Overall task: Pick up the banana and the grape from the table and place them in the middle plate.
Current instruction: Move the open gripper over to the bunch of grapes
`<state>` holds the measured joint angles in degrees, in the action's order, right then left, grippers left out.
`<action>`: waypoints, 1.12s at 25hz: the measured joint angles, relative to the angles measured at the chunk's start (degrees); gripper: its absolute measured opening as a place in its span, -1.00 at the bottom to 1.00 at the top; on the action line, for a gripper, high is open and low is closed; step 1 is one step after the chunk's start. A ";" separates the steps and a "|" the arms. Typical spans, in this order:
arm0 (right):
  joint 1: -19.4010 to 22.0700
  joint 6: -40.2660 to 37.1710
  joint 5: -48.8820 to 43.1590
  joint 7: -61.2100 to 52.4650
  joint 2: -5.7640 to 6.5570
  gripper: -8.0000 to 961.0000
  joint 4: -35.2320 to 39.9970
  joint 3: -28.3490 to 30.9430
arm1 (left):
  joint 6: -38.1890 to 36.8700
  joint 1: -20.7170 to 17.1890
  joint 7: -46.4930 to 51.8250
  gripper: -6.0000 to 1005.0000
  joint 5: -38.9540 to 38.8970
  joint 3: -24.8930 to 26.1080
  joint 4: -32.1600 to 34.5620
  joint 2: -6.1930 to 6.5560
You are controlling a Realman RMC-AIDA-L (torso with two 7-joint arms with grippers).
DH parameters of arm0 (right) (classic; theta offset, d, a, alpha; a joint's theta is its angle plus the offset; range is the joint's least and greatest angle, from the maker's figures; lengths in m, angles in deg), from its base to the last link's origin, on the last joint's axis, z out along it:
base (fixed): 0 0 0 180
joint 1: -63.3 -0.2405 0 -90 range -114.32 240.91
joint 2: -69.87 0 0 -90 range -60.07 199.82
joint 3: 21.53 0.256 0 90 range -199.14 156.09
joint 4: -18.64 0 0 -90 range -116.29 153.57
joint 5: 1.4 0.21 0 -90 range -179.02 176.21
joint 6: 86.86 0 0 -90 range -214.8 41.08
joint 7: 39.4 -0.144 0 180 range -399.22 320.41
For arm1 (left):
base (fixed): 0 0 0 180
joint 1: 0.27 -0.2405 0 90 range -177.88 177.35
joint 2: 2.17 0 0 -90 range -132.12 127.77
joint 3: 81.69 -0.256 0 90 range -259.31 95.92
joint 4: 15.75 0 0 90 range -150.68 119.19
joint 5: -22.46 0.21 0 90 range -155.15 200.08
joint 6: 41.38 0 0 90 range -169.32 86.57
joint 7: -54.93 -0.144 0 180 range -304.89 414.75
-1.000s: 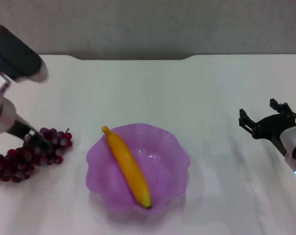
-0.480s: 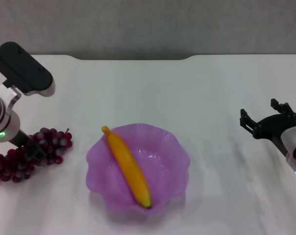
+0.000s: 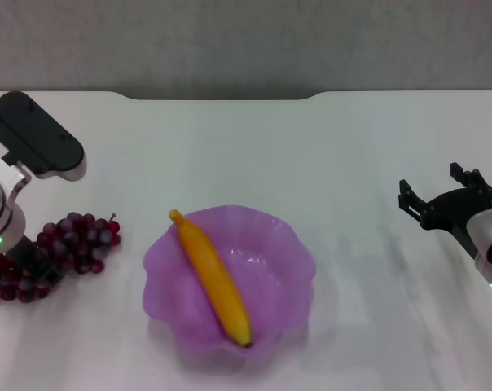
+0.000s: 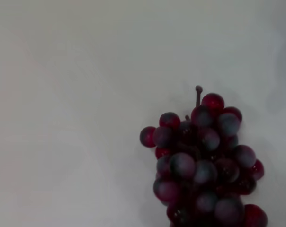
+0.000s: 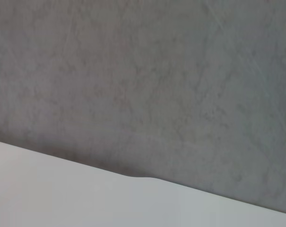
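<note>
The banana [image 3: 212,278] lies slantwise inside the middle plate [image 3: 298,248], a translucent purple dish with a wavy rim, near the front middle of the white table [image 3: 230,147]. The grape [image 3: 73,241], a dark red-purple bunch, lies on the table left of the plate. It also appears in the lower right of the left wrist view as the grape [image 4: 204,161] with its stem showing. My left gripper [image 3: 34,262] is low over the left part of the bunch, mostly hidden by the arm and the grapes. My right gripper [image 3: 443,200] hovers open and holding nothing at the far right.
A grey wall [image 5: 143,71] stands behind the table's notched far edge [image 3: 221,98]. Bare white tabletop lies between the plate and the right gripper and behind the plate.
My left arm has swung down and leftward, taking its gripper from the bunch's right end to over its left part. The grape, banana, plate and right arm have stayed put.
</note>
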<state>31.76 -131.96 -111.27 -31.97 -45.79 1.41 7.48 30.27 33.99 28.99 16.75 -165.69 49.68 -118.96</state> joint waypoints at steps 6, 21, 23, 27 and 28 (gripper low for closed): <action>-0.11 0.00 0.00 -0.02 0.00 0.85 0.01 0.00 | 0.03 0.00 0.35 0.58 0.13 -0.06 0.31 -0.01; -0.08 0.01 0.00 -0.05 0.00 0.85 0.18 0.00 | -5.19 -1.50 4.07 -0.20 0.94 -2.33 0.56 -0.18; 0.06 0.01 0.02 -0.05 0.03 0.85 0.19 0.00 | -6.90 -2.41 5.46 -0.24 1.89 -3.52 1.16 -0.19; 0.14 -0.03 0.02 -0.05 0.08 0.85 0.16 0.00 | -9.96 -4.62 8.45 -0.29 3.60 -5.19 2.92 -0.20; 0.14 -0.05 0.02 -0.05 0.09 0.85 0.15 0.00 | -10.63 -5.04 8.85 -0.30 3.71 -5.29 3.14 -0.20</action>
<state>31.90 -132.01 -111.25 -32.02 -45.70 1.56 7.48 19.64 28.94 37.84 20.45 -170.98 52.82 -119.16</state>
